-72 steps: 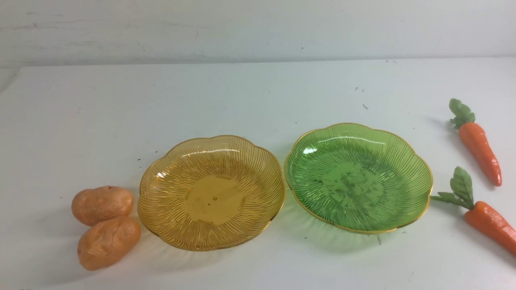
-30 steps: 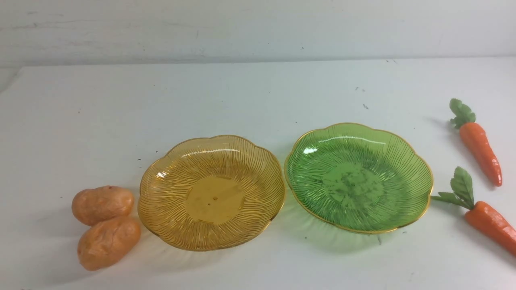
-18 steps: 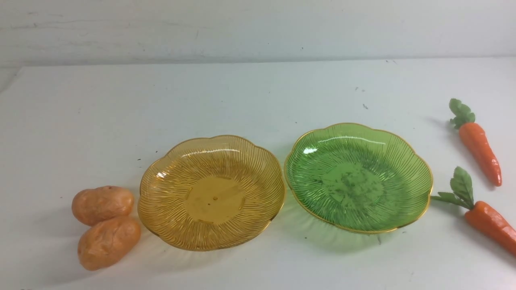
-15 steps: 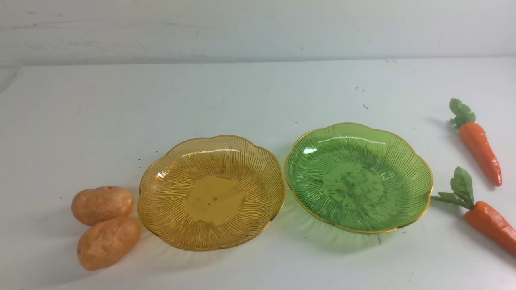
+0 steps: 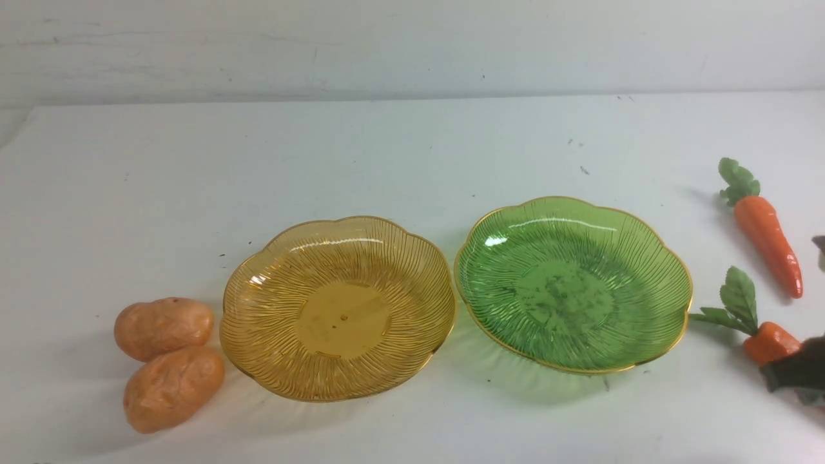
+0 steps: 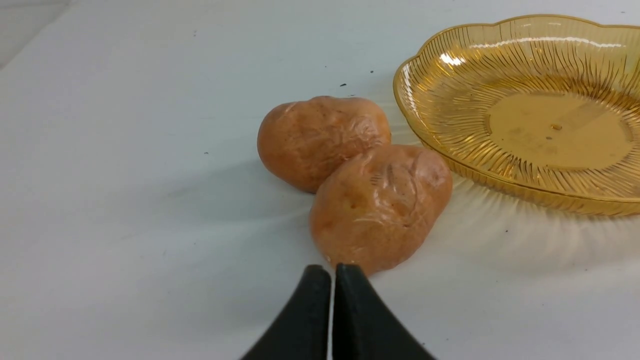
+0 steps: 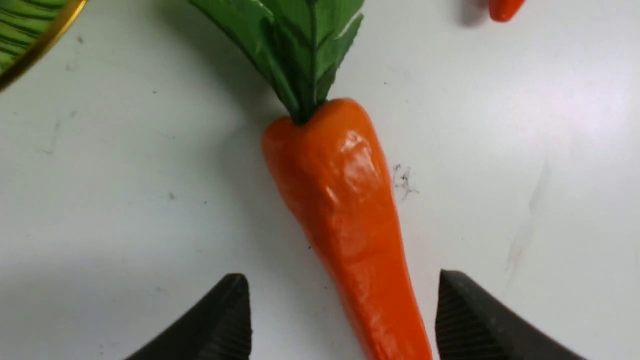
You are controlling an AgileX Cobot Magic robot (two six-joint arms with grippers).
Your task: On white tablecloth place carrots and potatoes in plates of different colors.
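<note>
Evidently nothing is placed yet: the yellow plate (image 5: pixel 258 322) and green plate (image 5: pixel 644 283) at frame centre are empty, potatoes (image 5: pixel 164 328) lie lower left, and carrots (image 5: pixel 767 241) lie at the right edge. The right gripper (image 7: pixel 342 280) gapes astride the lower carrot (image 7: pixel 345 210), gripping nothing. The left gripper (image 6: pixel 332 272) is pinched closed, empty.
</note>
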